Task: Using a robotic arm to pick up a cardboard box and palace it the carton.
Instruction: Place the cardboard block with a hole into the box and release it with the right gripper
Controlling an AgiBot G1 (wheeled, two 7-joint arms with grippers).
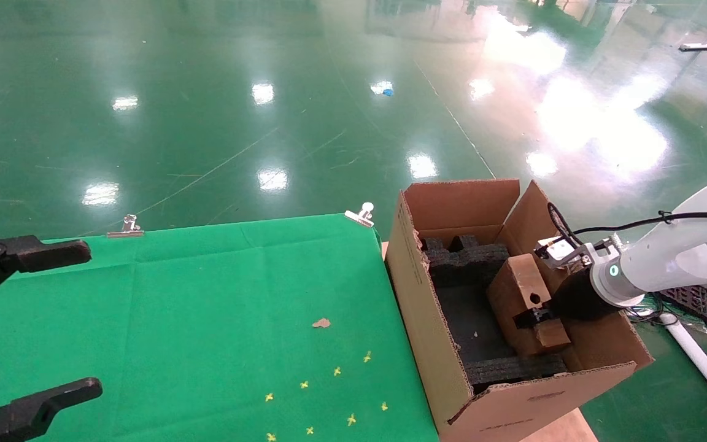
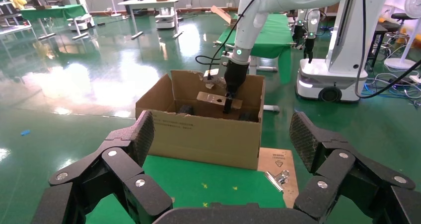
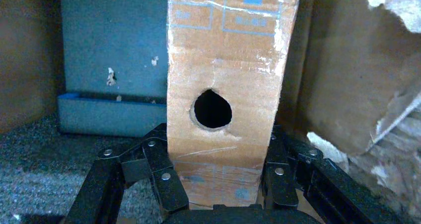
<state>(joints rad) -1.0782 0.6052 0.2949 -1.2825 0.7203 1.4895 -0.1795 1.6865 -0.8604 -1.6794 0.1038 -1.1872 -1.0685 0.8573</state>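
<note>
Right gripper [image 1: 540,319] clamps box [image 1: 522,301], held tilted inside carton [image 1: 427,319] above foam [image 1: 470,264]. Left gripper [image 1: 28,325] spread wide, idle over table's left edge. Risk: box snagging foam, jamming crooked on release.

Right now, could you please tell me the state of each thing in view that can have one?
Cardboard box: gripped, tilted, inside the carton.
Carton: open, flaps up.
Right gripper: shut on the cardboard box.
Left gripper: open, empty, over the green table.
Binder clips: clamped on the table edge.
</note>
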